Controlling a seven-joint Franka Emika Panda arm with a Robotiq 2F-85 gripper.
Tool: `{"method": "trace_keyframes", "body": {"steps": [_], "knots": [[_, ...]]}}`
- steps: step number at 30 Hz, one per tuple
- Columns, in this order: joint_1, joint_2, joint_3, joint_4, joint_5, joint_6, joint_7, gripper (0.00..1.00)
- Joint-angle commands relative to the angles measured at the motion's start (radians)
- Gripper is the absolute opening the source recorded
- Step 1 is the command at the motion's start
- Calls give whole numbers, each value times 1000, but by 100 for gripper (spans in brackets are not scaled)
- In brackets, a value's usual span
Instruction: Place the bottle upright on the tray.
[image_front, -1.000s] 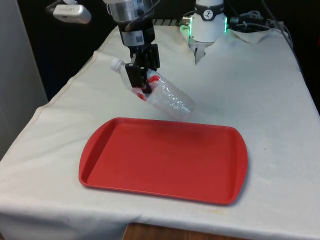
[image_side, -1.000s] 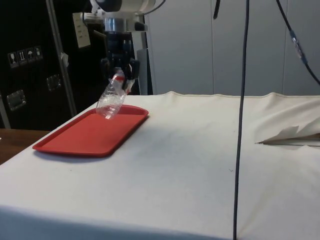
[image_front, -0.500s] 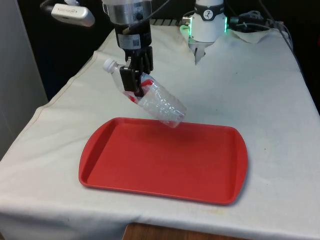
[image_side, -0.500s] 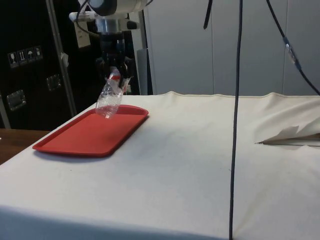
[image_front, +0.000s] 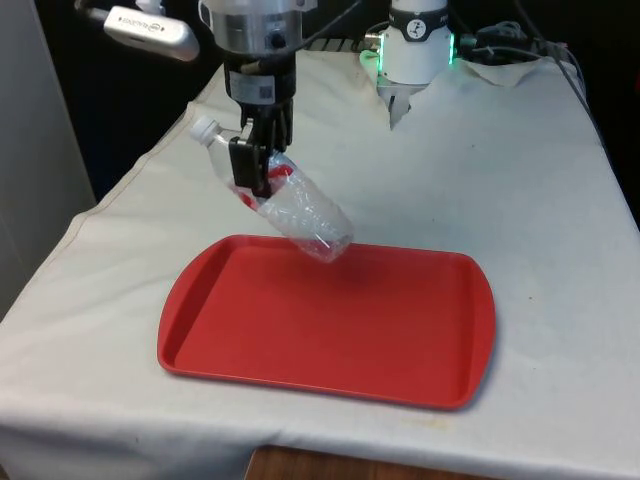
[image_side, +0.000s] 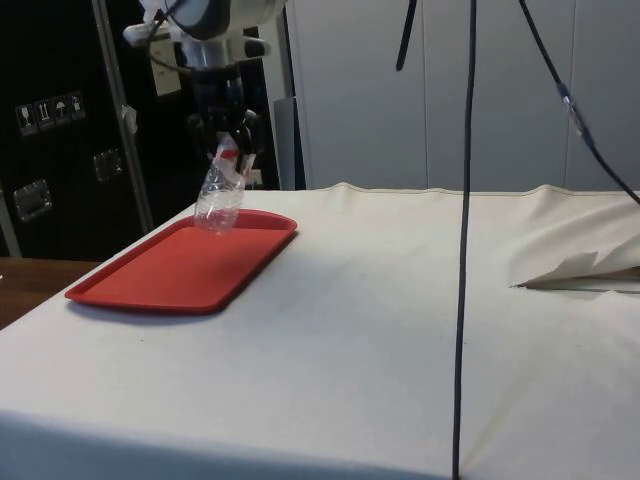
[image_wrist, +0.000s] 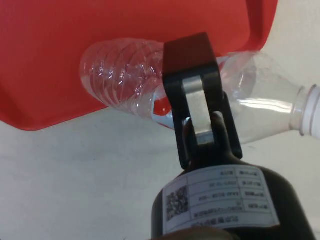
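A clear plastic bottle (image_front: 300, 212) with a white cap and a red label hangs tilted in the air, cap up toward the front view's left, base down over the far edge of the red tray (image_front: 330, 320). My gripper (image_front: 254, 165) is shut on the bottle near its label. From the side, the bottle (image_side: 219, 195) hangs under the gripper (image_side: 225, 142), just above the tray (image_side: 185, 265). In the wrist view one black finger (image_wrist: 192, 100) crosses the bottle (image_wrist: 125, 75), and the tray (image_wrist: 100, 35) lies beneath.
The tray lies on the white cloth (image_front: 520, 180) near the table's front edge. A dark cable (image_side: 466, 230) hangs down through the side view. A fold of cloth (image_side: 585, 270) rises at the side view's right.
My gripper has carried the bottle toward the front view's left and nearer the tray. The bottle's base now hangs over the tray's far edge and stands a little steeper.
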Motion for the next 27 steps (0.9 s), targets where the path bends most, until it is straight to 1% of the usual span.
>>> {"method": "trace_keyframes", "body": {"steps": [1, 7, 8, 9, 11, 14, 16, 17, 18, 24, 25, 26, 27], "knots": [[7, 8, -7, 12, -17, -9, 18, 15], [12, 22, -6, 33, -75, -15, 45, 15], [5, 15, 1, 25, -70, -8, 32, 15], [12, 24, -6, 37, -83, -16, 48, 15], [14, 30, -6, 48, -107, -21, 59, 15], [15, 37, -6, 59, -130, -25, 70, 15], [18, 42, -6, 68, -146, -29, 78, 15], [11, 37, 1, 61, -143, -21, 66, 15], [19, 44, -6, 72, -154, -31, 82, 15], [26, 64, -4, 107, -214, -50, 112, 15], [26, 68, -4, 112, -221, -53, 115, 15], [20, 60, 3, 102, -214, -44, 101, 15], [30, 75, -4, 124, -237, -61, 123, 15]]}}
